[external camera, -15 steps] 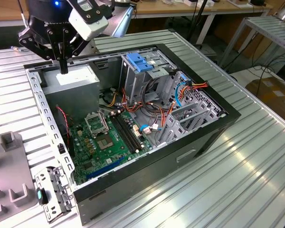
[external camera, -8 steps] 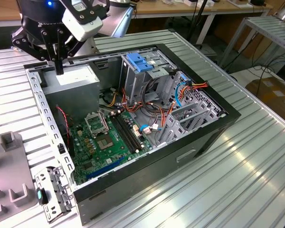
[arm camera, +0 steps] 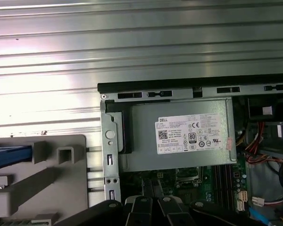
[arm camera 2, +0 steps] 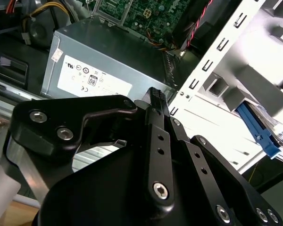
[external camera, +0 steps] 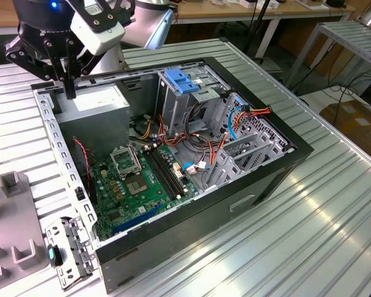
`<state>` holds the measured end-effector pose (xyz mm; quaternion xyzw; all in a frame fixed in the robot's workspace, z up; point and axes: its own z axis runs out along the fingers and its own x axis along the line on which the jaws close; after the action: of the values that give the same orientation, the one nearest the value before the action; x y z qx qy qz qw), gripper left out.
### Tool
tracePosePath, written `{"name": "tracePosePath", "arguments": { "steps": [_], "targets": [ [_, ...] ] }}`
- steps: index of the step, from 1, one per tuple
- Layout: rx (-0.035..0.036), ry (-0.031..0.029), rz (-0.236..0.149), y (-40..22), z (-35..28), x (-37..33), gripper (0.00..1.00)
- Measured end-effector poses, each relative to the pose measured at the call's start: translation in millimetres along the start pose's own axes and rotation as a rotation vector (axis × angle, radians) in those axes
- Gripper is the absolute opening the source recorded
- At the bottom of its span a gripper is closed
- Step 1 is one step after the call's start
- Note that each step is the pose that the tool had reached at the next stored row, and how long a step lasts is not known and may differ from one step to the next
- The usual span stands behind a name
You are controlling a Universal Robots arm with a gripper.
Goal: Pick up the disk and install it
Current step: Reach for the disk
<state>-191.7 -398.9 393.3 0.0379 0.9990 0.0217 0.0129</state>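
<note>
One tool (external camera: 69,96), tips together and empty, hovers near the power supply (external camera: 98,104); disk (arm camera: 9,157) lies apart

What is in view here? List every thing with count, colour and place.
computer case: one, black, open, on the table.
table: one, silver ribbed metal, under the case.
power supply: one, grey, in a corner of the case.
motherboard: one, green, on the case floor.
latch plate: one, light blue, atop the drive cage.
cables: several, red, orange and blue, beside the drive cage.
holder: one, grey, on the table at the exterior view's left of the case.
disk: one, blue rail showing, in the holder.
gripper: one, black, shut and empty, over the power supply.
</note>
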Motion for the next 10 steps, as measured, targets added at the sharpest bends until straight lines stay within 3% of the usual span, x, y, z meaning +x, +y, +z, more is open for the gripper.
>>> {"name": "tracePosePath", "arguments": {
  "steps": [10],
  "targets": [
    [0.0000,0.0001,0.000,-1.0,-0.4,13.3,0.11]
  ]
}}
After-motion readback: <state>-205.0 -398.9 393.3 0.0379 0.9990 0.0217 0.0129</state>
